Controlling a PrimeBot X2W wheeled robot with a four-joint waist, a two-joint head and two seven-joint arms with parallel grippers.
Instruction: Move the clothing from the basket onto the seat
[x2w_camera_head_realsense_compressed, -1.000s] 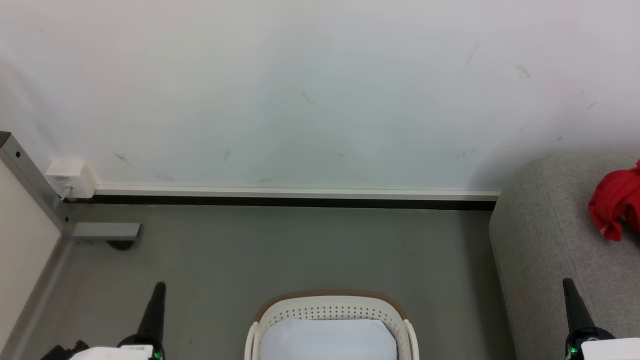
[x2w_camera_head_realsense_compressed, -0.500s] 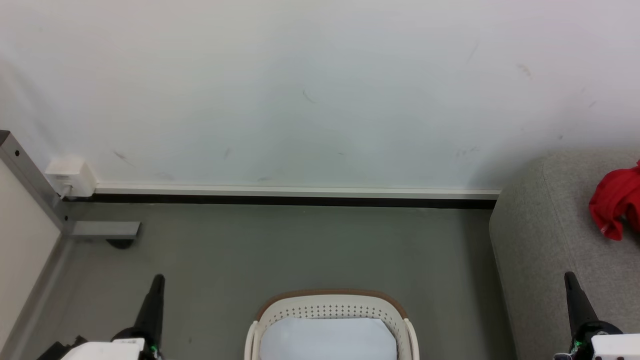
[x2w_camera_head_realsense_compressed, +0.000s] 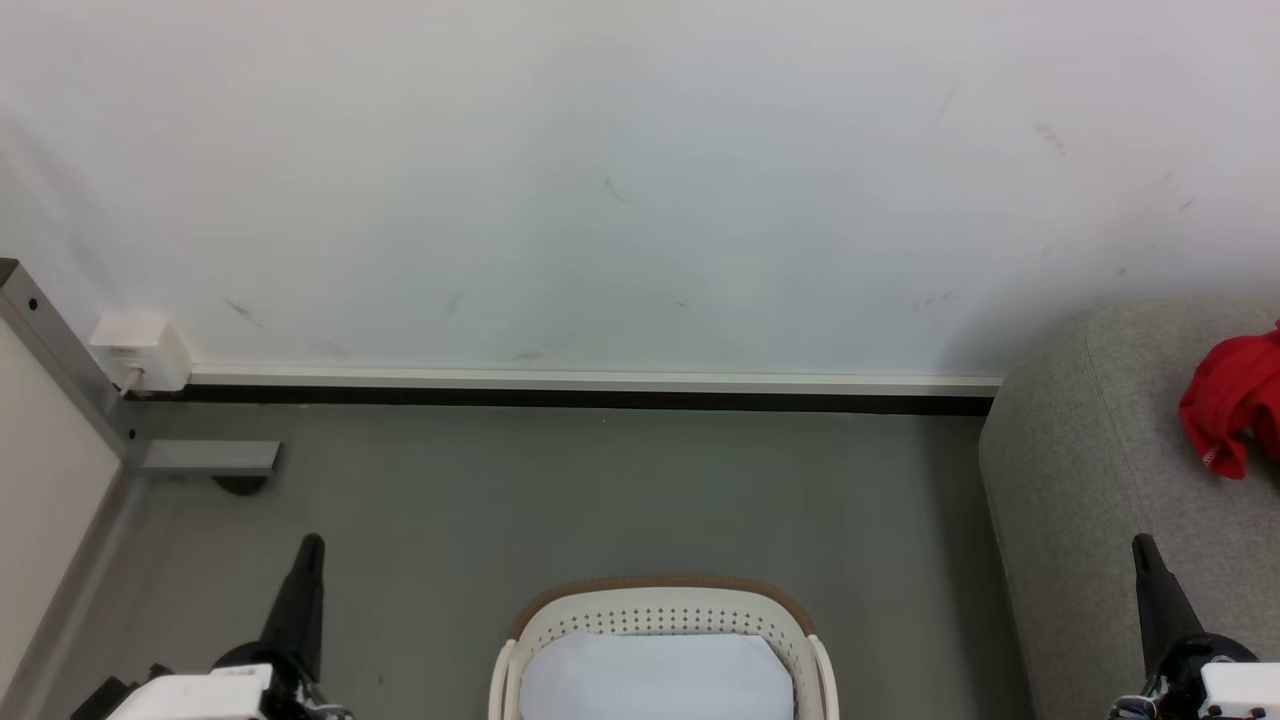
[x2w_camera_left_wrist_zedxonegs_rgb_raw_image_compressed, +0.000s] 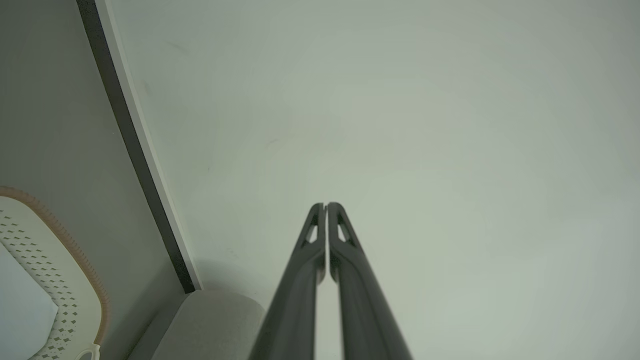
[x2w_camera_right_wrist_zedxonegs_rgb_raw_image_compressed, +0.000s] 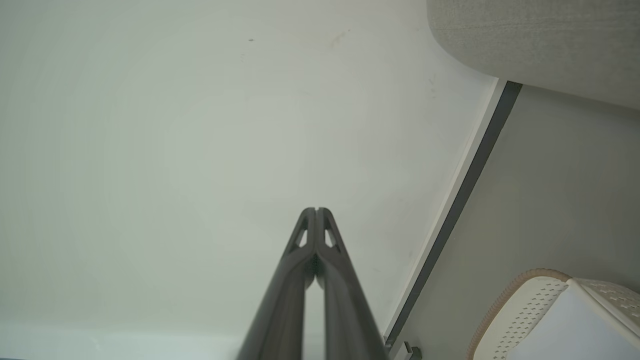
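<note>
Red clothing (x2w_camera_head_realsense_compressed: 1232, 412) lies bunched on the grey seat (x2w_camera_head_realsense_compressed: 1090, 470) at the right edge of the head view. The cream basket (x2w_camera_head_realsense_compressed: 660, 615) with its brown rim stands on the floor at the bottom centre, a flat white sheet (x2w_camera_head_realsense_compressed: 655, 672) inside it; no red fabric shows in it. My left gripper (x2w_camera_head_realsense_compressed: 308, 548) is shut at the lower left, well left of the basket. My right gripper (x2w_camera_head_realsense_compressed: 1143, 548) is shut at the lower right, over the seat's front part. The wrist views show both pairs of fingers (x2w_camera_left_wrist_zedxonegs_rgb_raw_image_compressed: 325, 206) (x2w_camera_right_wrist_zedxonegs_rgb_raw_image_compressed: 316, 210) pressed together with nothing held, pointing at the wall.
A white wall with a dark baseboard (x2w_camera_head_realsense_compressed: 590, 402) runs behind the grey floor (x2w_camera_head_realsense_compressed: 600, 500). A metal frame post (x2w_camera_head_realsense_compressed: 60, 360) with a foot and a white wall box (x2w_camera_head_realsense_compressed: 140, 350) stand at the left. The basket rim (x2w_camera_left_wrist_zedxonegs_rgb_raw_image_compressed: 75, 250) (x2w_camera_right_wrist_zedxonegs_rgb_raw_image_compressed: 505, 295) and seat edge (x2w_camera_left_wrist_zedxonegs_rgb_raw_image_compressed: 215, 320) (x2w_camera_right_wrist_zedxonegs_rgb_raw_image_compressed: 540, 45) appear in the wrist views.
Both grippers have risen slightly in the head view, the left one a little more. The basket and the clothing on the seat have stayed put apart from a small camera shift.
</note>
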